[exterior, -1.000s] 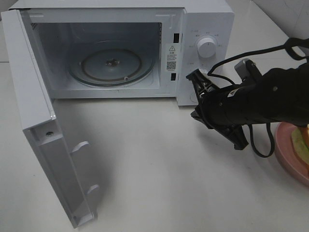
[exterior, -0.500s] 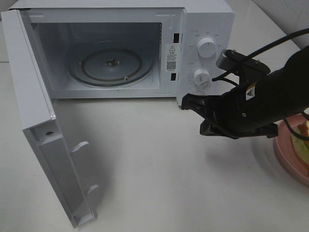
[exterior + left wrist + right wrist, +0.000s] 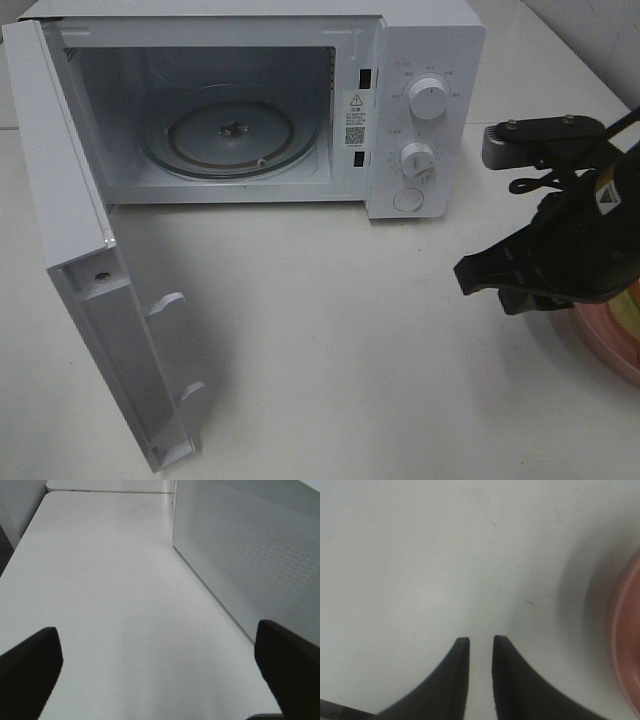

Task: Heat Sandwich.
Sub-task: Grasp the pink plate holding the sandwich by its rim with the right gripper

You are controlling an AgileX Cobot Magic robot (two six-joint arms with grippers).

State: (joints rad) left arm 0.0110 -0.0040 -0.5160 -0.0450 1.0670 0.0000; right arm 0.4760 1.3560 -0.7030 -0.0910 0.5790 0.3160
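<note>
White microwave oven (image 3: 425,60) stands at the far edge of the white worktop (image 3: 330,330), its hinged door (image 3: 70,230) swung fully open toward the near left corner. The round glass turntable (image 3: 232,135) inside is bare. Pink round plate (image 3: 600,340) sits at the right edge, largely covered by the black right arm. The sandwich (image 3: 630,297) lies on that plate; only a thin yellow-green sliver of it shows at the frame edge. Right claw (image 3: 467,275) is above the worktop just beside the plate rim, its fingers (image 3: 460,680) drawn almost together with a narrow slit between them, holding nothing. Left claw (image 3: 157,632) is spread wide over bare worktop, fingers (image 3: 30,670) well apart, holding nothing.
</note>
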